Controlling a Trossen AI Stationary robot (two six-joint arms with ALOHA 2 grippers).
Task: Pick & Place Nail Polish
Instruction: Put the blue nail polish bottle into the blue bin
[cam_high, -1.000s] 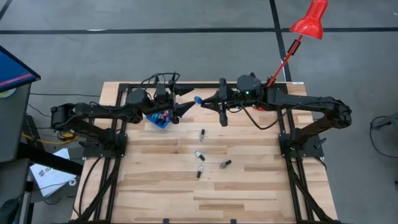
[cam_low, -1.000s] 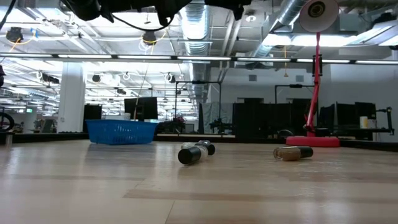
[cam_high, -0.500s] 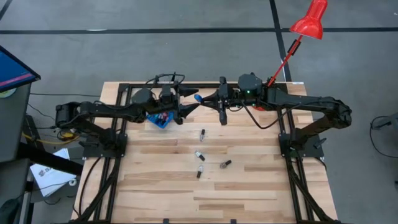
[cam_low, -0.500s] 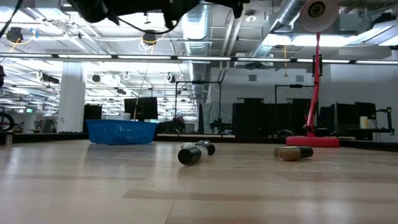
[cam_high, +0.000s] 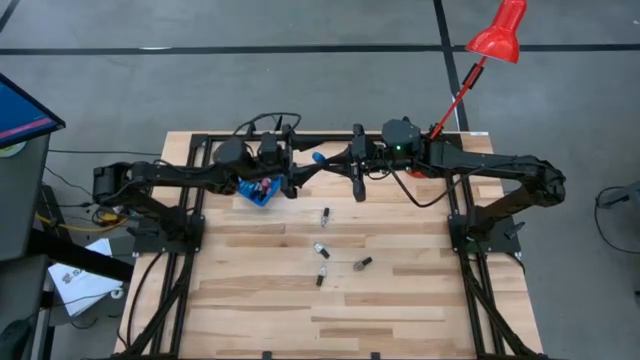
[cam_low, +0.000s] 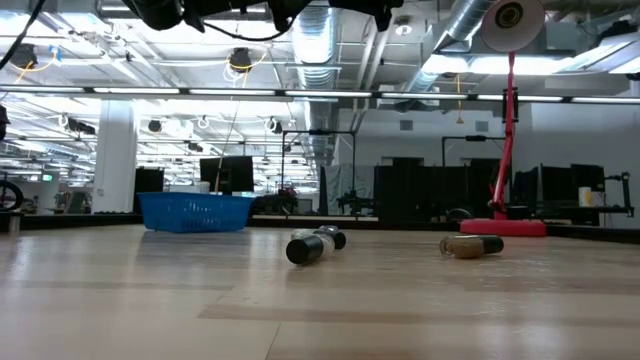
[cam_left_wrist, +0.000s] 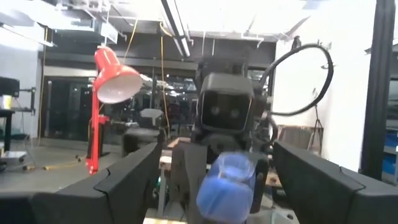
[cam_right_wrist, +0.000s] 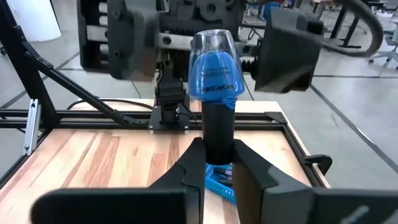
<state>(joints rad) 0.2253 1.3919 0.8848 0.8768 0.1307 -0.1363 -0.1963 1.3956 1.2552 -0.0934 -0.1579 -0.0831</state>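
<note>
Above the bench's far edge, the left gripper (cam_high: 303, 172) has its fingers spread wide around nothing. Facing it, the right gripper (cam_right_wrist: 216, 163) pinches the dark cap of a blue nail polish bottle (cam_right_wrist: 215, 71), glass end toward the left gripper.

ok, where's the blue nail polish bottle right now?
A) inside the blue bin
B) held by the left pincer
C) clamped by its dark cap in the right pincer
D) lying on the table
C: the right wrist view shows the right pincer shut on the blue bottle's dark cap, with the left pincer open facing it.
</note>
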